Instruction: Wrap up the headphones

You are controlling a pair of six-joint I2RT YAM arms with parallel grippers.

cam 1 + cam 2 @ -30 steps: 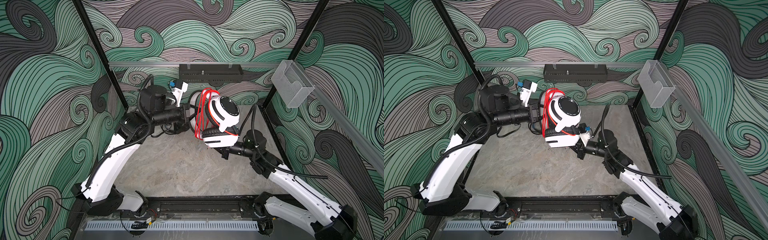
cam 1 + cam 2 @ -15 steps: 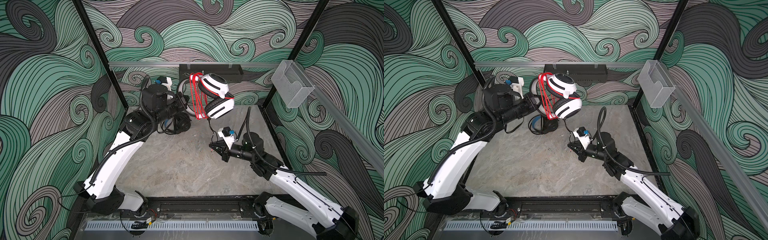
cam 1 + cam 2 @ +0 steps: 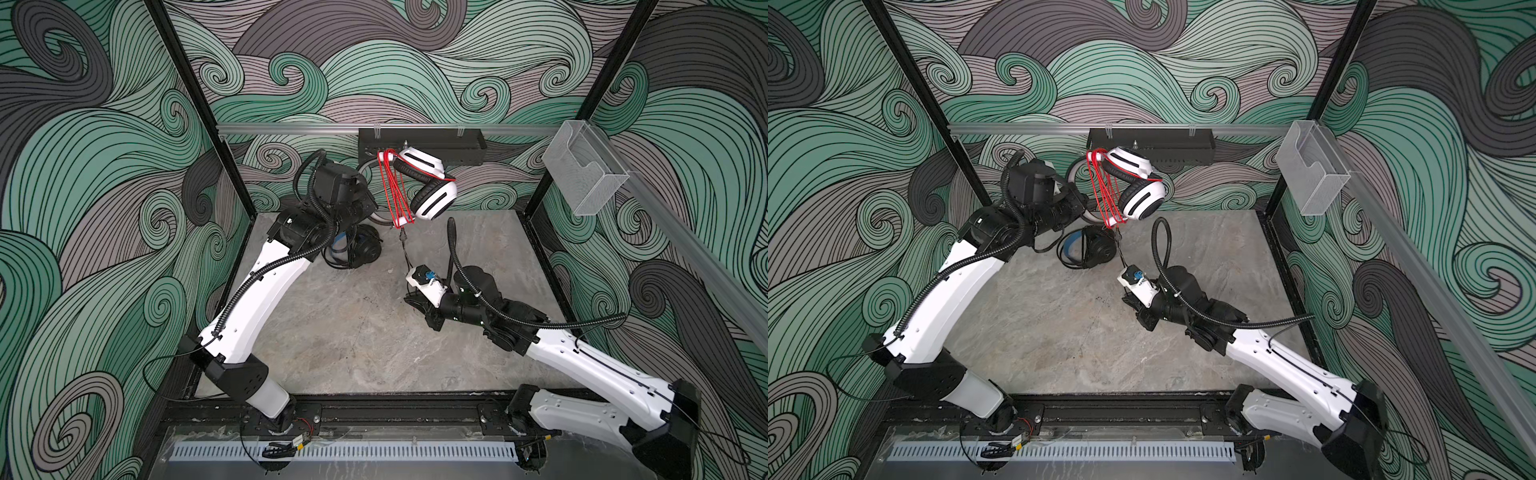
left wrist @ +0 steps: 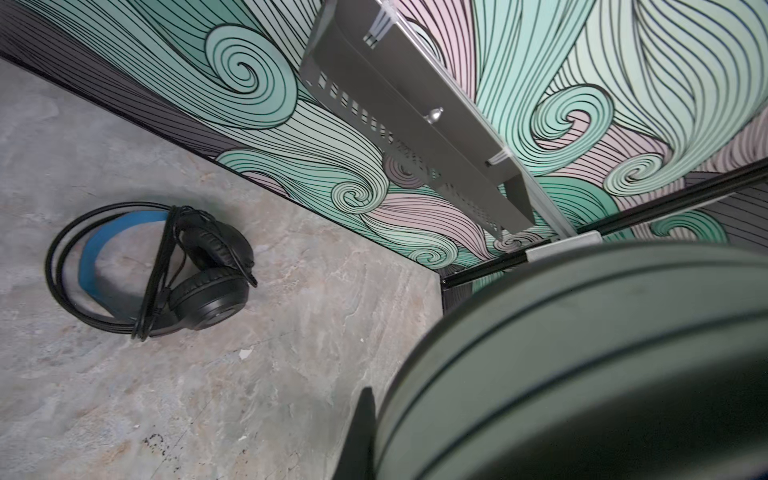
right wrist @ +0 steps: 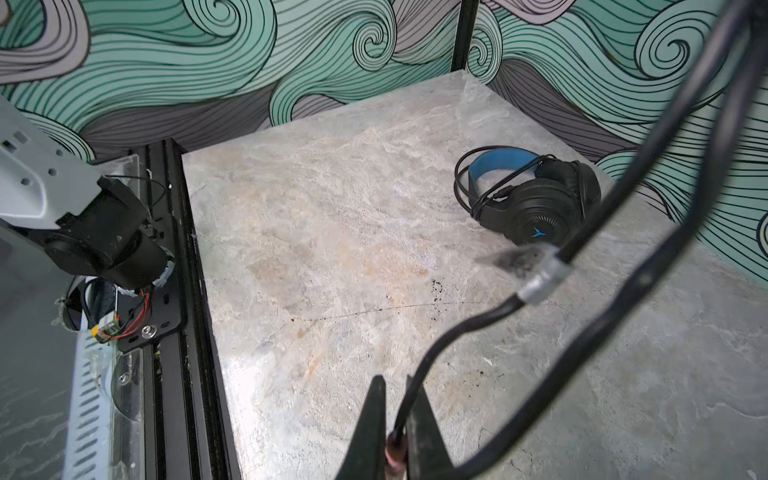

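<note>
The white-and-black headphones (image 3: 432,195) (image 3: 1142,199) hang in the air by the back wall, with their red cord (image 3: 395,191) (image 3: 1104,191) looped across the headband. My left gripper (image 3: 372,205) (image 3: 1084,201) is shut on their pale headband (image 4: 582,353); only one finger (image 4: 360,432) shows beside the band. Well above the table, my right gripper (image 3: 411,300) (image 3: 1127,300) (image 5: 395,399) is shut on the cord's black end (image 5: 540,291), near its coppery plug. The black headphones (image 3: 357,249) (image 3: 1088,249) (image 4: 166,270) (image 5: 536,199) lie on the table at the back left, with their cord wound round them.
A black metal box (image 3: 457,145) (image 4: 415,124) hangs on the back rail just behind the lifted headset. A grey mesh holder (image 3: 582,174) sits on the right rail. The marble table (image 3: 353,332) has black frame posts at its corners.
My left gripper has carried the white-and-black headphones back towards the wall box. My right gripper has drawn away from them, down and towards the front, with the cord end stretched out to it.
</note>
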